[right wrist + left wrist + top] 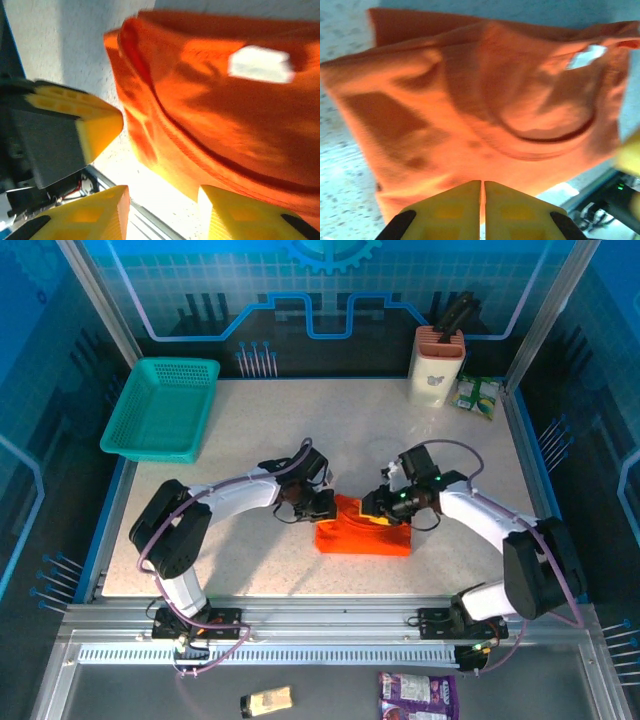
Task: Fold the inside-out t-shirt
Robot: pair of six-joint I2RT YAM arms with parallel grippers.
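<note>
The orange t-shirt point(365, 530) lies folded into a small thick rectangle at the middle of the table. My left gripper point(325, 505) is at its upper left corner. In the left wrist view the left gripper point(482, 182) is shut, fingertips together just over the t-shirt point(485, 100), with no cloth seen pinched between them. My right gripper point(375, 502) is at the upper edge of the fold. It is open point(162, 192), bare table showing between its fingers, and the t-shirt point(225, 115) edge sits beside one finger. A white label point(260, 64) shows on the cloth.
A teal mesh basket point(160, 405) stands at the back left. A white holder with dark handles point(437, 365) and a green carton point(477, 395) stand at the back right. The left gripper's yellow finger point(95, 125) is close beside the right gripper.
</note>
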